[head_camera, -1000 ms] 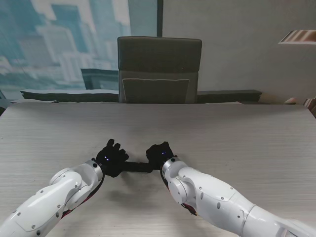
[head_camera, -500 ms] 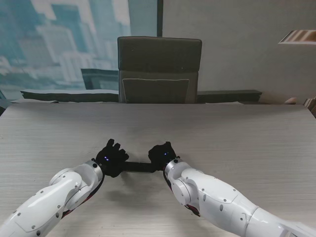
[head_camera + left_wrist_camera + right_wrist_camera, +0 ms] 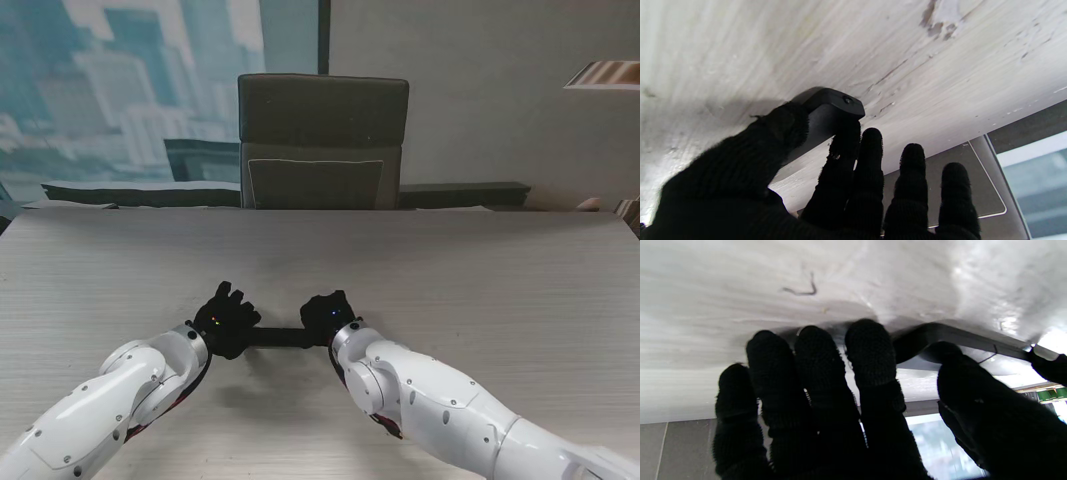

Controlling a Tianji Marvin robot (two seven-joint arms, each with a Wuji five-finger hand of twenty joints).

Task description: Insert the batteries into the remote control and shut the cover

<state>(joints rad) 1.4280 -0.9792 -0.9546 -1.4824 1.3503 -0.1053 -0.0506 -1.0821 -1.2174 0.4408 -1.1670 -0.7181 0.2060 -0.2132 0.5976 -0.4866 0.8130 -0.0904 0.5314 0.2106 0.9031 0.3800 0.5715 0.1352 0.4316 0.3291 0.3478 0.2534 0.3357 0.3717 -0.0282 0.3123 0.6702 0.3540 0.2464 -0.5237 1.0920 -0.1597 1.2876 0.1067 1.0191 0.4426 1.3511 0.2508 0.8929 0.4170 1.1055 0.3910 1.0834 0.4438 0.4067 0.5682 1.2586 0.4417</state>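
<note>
Remote control (image 3: 281, 337): black, slim, lay flat on the table (image 3: 480, 280), near me at centre; long axis ran left to right, one end toward each hand. Left hand (image 3: 224, 320): black-gloved, grasped the left end, thumb (image 3: 773, 140) and forefinger on opposite sides, other fingers spread. Right hand (image 3: 326, 316): black-gloved, grasped the right end, thumb (image 3: 960, 373) against its edge. Chair (image 3: 322, 140): stood beyond the table's far side.

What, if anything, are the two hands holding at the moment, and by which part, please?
Both hold the black remote control by its ends: the left hand pinches one end between thumb and index finger, and the right hand pinches the opposite end.
</note>
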